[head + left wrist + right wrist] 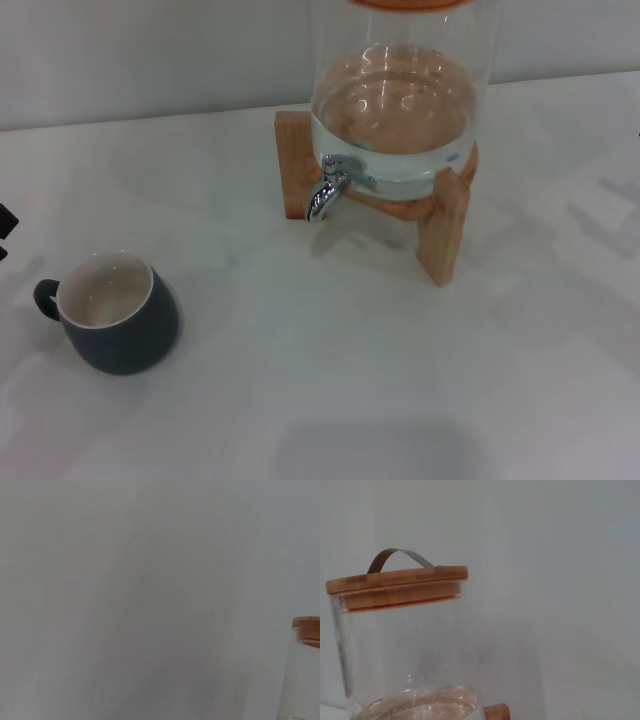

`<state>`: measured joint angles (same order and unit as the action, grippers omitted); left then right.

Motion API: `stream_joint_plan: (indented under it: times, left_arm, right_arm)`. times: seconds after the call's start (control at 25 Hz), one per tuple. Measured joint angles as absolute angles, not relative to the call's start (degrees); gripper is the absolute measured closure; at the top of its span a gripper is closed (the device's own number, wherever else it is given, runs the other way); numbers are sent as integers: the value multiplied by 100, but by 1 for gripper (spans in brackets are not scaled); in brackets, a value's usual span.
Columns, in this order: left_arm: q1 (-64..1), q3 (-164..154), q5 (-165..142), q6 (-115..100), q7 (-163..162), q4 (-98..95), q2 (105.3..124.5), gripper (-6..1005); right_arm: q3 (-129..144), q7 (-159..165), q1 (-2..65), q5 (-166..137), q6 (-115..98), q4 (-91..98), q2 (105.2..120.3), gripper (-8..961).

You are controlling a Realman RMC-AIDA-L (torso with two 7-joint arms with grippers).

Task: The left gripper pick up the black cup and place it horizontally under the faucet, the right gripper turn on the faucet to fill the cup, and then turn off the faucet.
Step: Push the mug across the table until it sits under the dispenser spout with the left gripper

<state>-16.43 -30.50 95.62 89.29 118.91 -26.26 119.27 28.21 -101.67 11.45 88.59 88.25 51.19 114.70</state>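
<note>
The black cup (112, 315) stands upright on the white table at the near left, its cream inside showing and its loop handle turned to the left. The faucet (330, 187) is a small chrome tap pointing down from the front of the glass water dispenser (400, 110), well to the right of and beyond the cup. Nothing stands under the spout. A dark sliver at the left edge of the head view, beyond and left of the cup, looks like part of my left gripper (3, 232). My right gripper is out of view.
The dispenser sits on a wooden stand (442, 225) and is partly filled with water. Its bamboo lid (397, 580) with a metal strap handle shows in the right wrist view, and the lid's edge (307, 630) shows in the left wrist view. A pale wall runs behind the table.
</note>
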Motion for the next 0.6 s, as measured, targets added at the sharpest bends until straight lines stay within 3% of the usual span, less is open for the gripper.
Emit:
stream_joint_plan:
  times: [0.6]
  left_arm:
    - [-1637, -3050, 9562, 8929, 11894, -2614, 11927, 121]
  right_arm:
    - [2821, -10158, 1142, 8859, 8824, 5129, 11470, 231]
